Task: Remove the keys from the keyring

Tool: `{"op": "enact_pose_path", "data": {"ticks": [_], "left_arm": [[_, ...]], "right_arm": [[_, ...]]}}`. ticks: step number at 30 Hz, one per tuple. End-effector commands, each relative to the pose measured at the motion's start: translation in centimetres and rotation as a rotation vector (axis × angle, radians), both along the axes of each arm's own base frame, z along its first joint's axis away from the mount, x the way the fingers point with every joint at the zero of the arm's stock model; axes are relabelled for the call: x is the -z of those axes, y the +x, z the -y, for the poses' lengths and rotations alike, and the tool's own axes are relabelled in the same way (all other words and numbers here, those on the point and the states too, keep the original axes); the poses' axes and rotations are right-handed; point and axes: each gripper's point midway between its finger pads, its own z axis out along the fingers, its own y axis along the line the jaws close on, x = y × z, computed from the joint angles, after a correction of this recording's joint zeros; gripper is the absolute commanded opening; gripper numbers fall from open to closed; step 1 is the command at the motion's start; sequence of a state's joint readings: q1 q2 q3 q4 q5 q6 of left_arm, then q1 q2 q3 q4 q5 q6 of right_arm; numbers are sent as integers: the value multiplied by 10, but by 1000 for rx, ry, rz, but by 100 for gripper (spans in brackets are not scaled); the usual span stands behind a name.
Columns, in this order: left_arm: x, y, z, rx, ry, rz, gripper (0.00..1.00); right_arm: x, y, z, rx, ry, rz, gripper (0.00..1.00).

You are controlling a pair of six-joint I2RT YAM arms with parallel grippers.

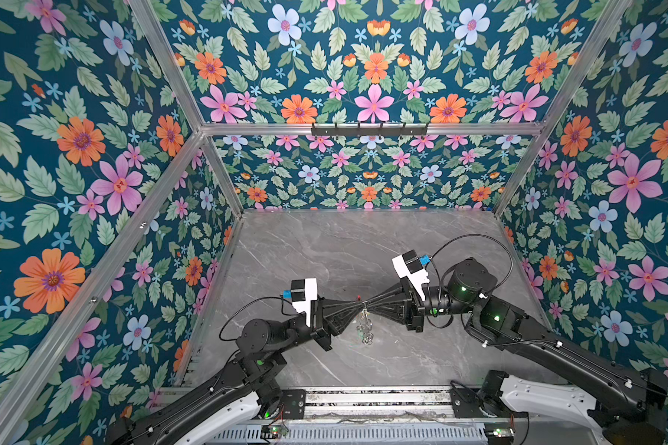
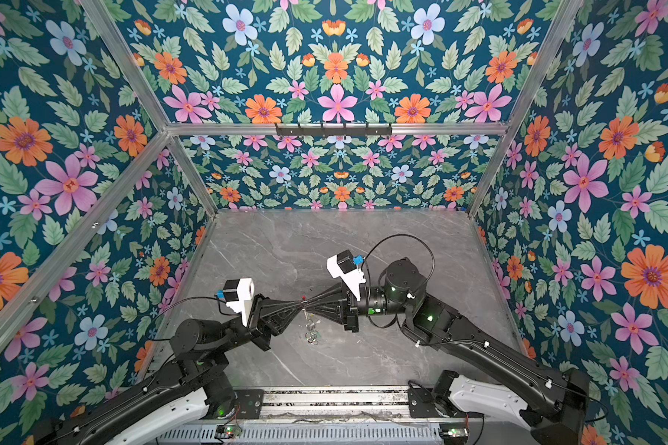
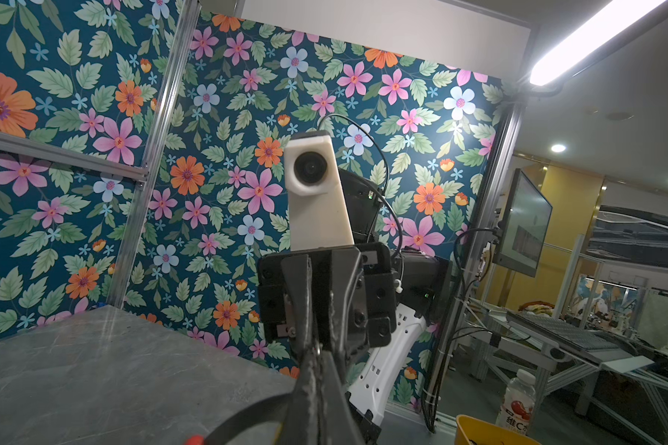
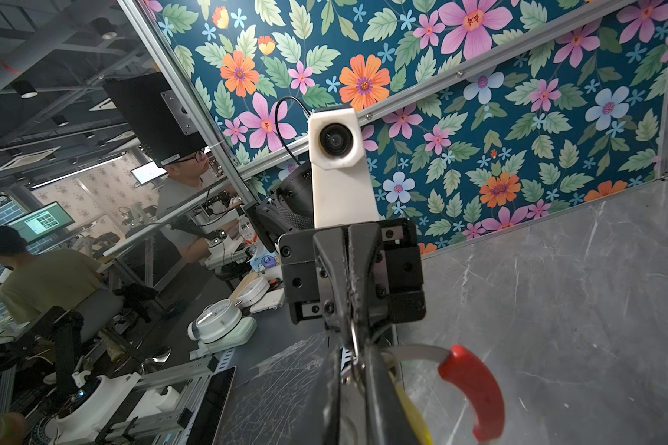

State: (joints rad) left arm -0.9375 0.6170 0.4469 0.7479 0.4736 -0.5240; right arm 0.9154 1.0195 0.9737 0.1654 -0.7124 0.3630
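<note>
In both top views the left gripper (image 1: 358, 308) and the right gripper (image 1: 368, 308) meet tip to tip above the grey marble table (image 1: 324, 250). The keyring (image 1: 363, 306) hangs edge-on between them, lifted clear of the surface. Below it dangles a small silver cluster, the keys (image 1: 365, 329), too small to tell apart.

From the left wrist, the left jaws are clamped on the ring. A dark arc of it curves out beside them, blurred and ending in a spot of red. The right jaws, seen head-on, taper almost to touching at the same point.

From the right wrist, the ring shows as a flat grey band with a bright red sleeve (image 4: 475, 393) along one arc. A yellow tag (image 4: 411, 408) lies against the near finger, and a thin wire loop (image 4: 353, 341) sits where the tips meet. What the right jaws pinch cannot be told.
</note>
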Motion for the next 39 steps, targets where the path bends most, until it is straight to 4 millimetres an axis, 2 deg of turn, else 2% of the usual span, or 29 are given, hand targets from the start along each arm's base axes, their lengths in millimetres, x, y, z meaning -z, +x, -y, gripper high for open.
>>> {"op": "enact_pose_path", "data": {"ticks": [1,6,8,9,10,13,20,28,39], "left_arm": [[-9,-3,-4,2,-36,23,0],[-8,-1,-3,-2,-23,2,0],[-5,0,-2,-3,-5,-12,22],[-4,1,-1,-4,5,-21,30],[-2,2,-1,-7,20,-31,36],[4,1,1,-8,74,-42,42],[18,-4,17,68,229,-85,43],[27,-11,26,145,321,-140,44],[33,-13,36,195,374,-159,32]], "right_arm": [[-6,2,1,16,13,10,7],[-2,4,4,47,-17,5,0],[2,5,8,68,-50,3,0],[3,5,10,76,-68,3,0],[8,5,12,84,-102,-3,0],[21,5,19,98,-202,-8,0],[42,-1,34,74,-404,-8,0],[44,-8,39,23,-496,9,0],[41,-6,34,1,-512,17,0]]}}
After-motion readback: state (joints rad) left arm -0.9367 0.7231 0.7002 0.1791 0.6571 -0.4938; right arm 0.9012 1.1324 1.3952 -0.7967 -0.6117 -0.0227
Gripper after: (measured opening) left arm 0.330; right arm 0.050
